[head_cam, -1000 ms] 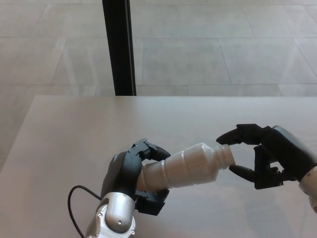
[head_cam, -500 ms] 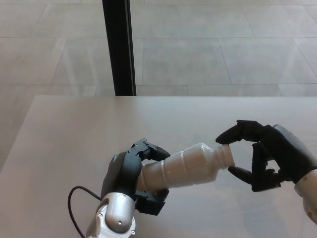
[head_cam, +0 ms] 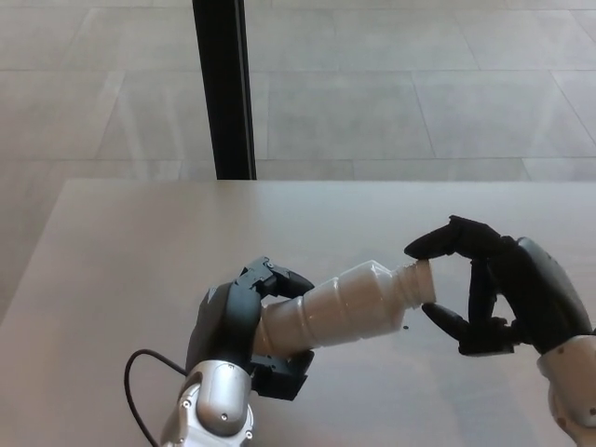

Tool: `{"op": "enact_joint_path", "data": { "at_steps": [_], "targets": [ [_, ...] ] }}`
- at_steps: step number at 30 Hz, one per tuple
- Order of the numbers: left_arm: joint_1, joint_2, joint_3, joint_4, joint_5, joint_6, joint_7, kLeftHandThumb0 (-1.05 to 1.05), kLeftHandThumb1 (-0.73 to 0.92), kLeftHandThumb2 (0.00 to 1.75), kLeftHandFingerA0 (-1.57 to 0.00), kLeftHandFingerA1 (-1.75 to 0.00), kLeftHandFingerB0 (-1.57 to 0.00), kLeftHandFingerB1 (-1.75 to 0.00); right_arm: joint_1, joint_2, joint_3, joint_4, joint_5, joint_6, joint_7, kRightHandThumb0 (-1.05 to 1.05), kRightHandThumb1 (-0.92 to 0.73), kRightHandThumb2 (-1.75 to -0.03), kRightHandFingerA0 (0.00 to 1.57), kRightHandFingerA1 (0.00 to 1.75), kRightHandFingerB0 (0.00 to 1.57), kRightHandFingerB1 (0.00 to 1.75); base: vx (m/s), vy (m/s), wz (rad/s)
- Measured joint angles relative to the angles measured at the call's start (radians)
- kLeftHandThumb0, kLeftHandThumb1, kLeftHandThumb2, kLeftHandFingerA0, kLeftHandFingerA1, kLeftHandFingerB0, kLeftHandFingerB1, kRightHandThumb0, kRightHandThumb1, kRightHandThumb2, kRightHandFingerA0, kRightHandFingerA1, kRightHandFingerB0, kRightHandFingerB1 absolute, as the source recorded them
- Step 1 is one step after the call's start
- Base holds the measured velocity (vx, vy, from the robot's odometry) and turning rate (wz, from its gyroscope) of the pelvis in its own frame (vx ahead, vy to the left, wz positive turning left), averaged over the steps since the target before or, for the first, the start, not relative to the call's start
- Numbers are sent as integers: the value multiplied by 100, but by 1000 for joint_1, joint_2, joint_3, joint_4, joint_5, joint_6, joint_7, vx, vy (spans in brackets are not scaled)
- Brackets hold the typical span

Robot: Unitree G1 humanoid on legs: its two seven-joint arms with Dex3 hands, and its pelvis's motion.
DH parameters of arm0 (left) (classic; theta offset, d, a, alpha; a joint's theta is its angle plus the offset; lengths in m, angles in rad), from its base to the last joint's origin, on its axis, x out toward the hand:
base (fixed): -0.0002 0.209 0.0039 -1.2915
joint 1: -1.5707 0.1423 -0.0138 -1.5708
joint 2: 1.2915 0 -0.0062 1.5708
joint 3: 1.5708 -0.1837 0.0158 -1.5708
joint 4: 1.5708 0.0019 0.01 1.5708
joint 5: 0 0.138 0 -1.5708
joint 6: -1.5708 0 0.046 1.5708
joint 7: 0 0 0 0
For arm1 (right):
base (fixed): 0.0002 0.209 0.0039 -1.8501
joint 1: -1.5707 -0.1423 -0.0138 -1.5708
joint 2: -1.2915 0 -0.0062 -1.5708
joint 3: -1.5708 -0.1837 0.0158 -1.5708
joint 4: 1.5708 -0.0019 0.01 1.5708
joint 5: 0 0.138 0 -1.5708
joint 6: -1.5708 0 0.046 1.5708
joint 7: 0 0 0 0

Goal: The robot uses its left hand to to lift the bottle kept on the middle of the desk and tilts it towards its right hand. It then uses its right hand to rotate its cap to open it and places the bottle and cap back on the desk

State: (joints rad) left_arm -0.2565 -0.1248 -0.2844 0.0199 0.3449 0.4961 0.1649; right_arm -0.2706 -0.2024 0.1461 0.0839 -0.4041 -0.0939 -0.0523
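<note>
A white plastic bottle (head_cam: 340, 305) is held above the desk (head_cam: 140, 251), lying nearly level with its neck pointing to the right and slightly up. My left hand (head_cam: 244, 326) is shut on its lower body. The white cap (head_cam: 416, 281) sits on the neck end. My right hand (head_cam: 484, 284) comes in from the right, with one fingertip (head_cam: 424, 248) pressing on the cap from above and the thumb (head_cam: 443, 319) just under it. The bottle's base is hidden inside my left hand.
A black post (head_cam: 223, 88) stands behind the desk's far edge, with tiled floor beyond. A black cable (head_cam: 138, 386) loops by my left wrist near the front edge. A tiny dark speck (head_cam: 405, 326) lies on the desk below the bottle neck.
The bottle's neck has tipped a little higher and shifted left. My right hand has rotated and risen around the cap, its upper fingers curling further over it.
</note>
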Motion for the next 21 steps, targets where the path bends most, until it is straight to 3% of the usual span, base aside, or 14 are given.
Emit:
{"op": "enact_joint_path", "data": {
  "at_steps": [1,2,5,6,7,9,10,14,15,19,21],
  "targets": [
    [-1,-1,0,0,0,0,1,9,64,128,-89,-175,-70,-157,0,0,0,4,-4,-8,-10,-19,-52,-104,100,172,83,106,0,0,0],
    [-2,-2,0,0,-1,0,1,3,64,130,-105,-175,-79,-142,1,0,1,10,-12,-21,-23,-20,-54,-103,100,173,82,108,0,0,0],
    [-3,-5,0,0,-2,0,3,3,65,127,-104,-175,-77,-141,1,-2,1,24,-29,-51,-55,-22,-58,-100,102,173,83,108,0,0,0],
    [-4,-6,0,0,-2,0,4,3,63,131,-104,-175,-79,-142,1,-4,1,27,-33,-62,-64,-30,-60,-110,126,134,87,99,0,0,0],
    [-5,-7,0,0,-3,0,5,3,64,127,-104,-175,-77,-140,1,-7,1,32,-39,-74,-74,-25,-65,-91,109,172,85,108,0,0,0],
    [-6,-9,0,0,-4,0,6,3,64,127,-104,-175,-77,-140,2,-18,2,40,-50,-99,-92,-25,-65,-91,109,172,85,108,0,0,0],
    [-6,-10,0,0,-5,0,7,4,61,131,-105,-175,-78,-140,2,-22,2,43,-54,-106,-97,-23,-53,-99,107,168,90,105,0,0,0],
    [-6,-9,-3,0,-6,0,7,2,61,133,-103,-175,-80,-142,2,-60,1,67,-69,-156,-134,-27,-62,-89,109,166,90,102,0,0,0],
    [-6,-10,-5,0,-7,0,7,8,61,128,-86,-175,-69,-155,2,-71,0,74,-71,-172,-142,-21,-56,-98,109,166,88,107,0,0,0],
    [-6,-9,-7,0,-8,0,7,9,59,130,-88,-175,-69,-156,2,-102,-6,93,-77,-212,-166,-15,-51,-102,106,166,90,108,0,0,0],
    [-5,-9,-9,0,-8,0,6,8,59,132,-88,-175,-71,-158,4,-125,-16,112,-80,-246,-184,-15,-51,-95,104,164,92,99,0,0,0]
  ]
}}
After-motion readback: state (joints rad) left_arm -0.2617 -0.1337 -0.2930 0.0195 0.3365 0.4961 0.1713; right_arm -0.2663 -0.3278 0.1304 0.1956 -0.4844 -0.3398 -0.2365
